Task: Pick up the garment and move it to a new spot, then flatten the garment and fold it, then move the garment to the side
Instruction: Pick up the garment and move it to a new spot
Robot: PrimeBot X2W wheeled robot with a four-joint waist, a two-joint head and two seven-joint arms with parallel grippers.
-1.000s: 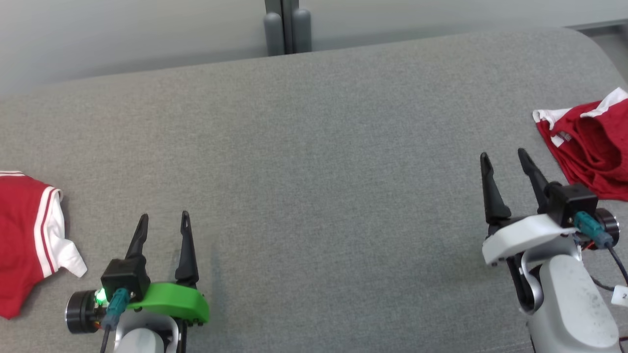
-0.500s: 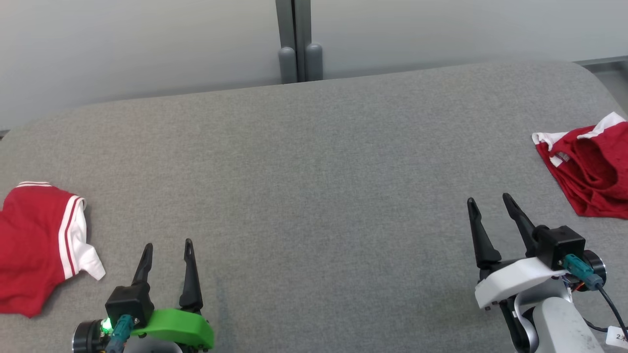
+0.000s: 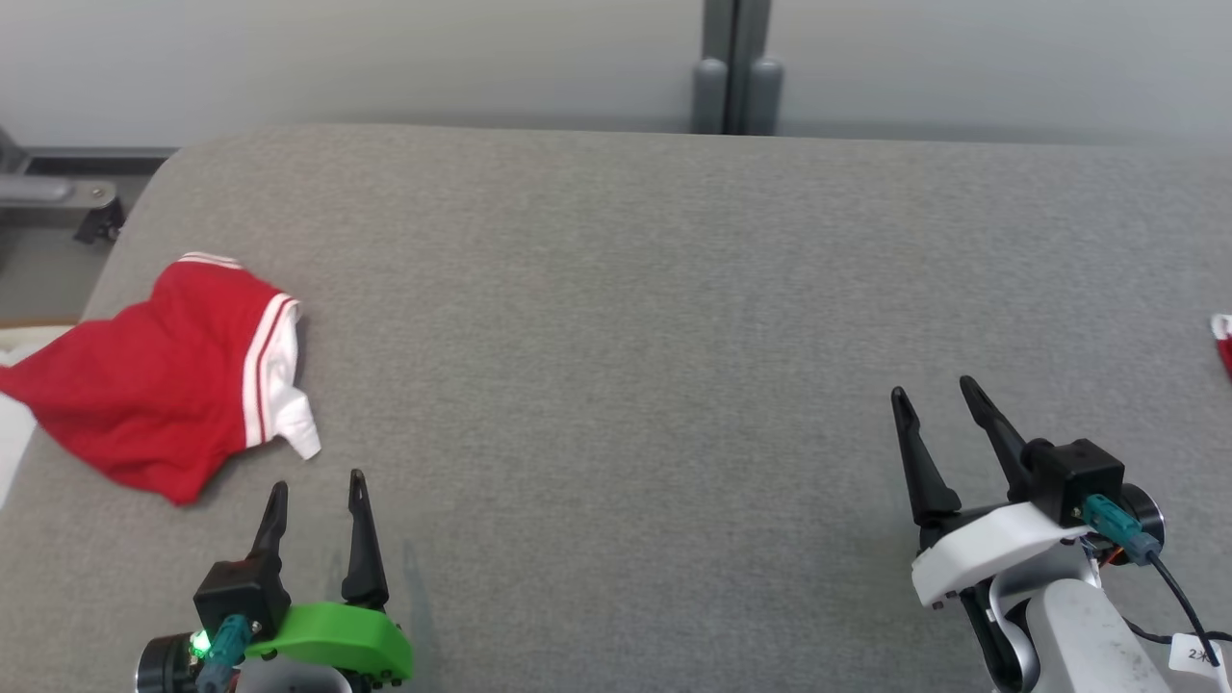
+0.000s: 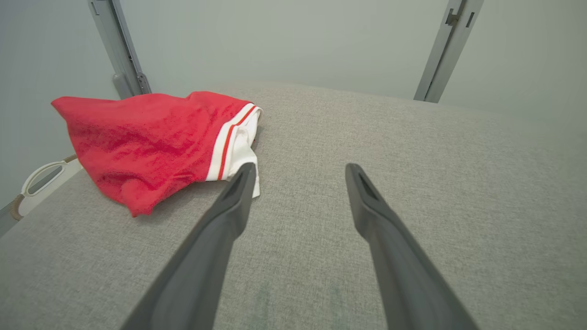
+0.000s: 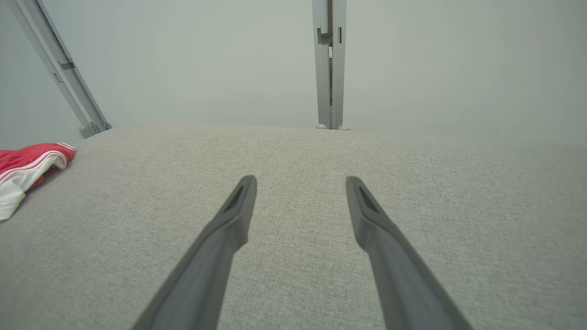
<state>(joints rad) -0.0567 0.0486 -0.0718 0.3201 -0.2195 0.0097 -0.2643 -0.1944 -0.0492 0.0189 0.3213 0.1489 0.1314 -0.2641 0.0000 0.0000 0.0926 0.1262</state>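
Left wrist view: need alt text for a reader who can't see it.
A crumpled red garment with white, red-striped trim lies on a grey fabric surface, ahead and to the left of the open, empty left hand. One of its fingertips overlaps the garment's white edge in the picture. A pale wall stands behind.

Left hand [image 3: 318, 486] low left, fingers spread, empty; right hand [image 3: 932, 395] low right, likewise.
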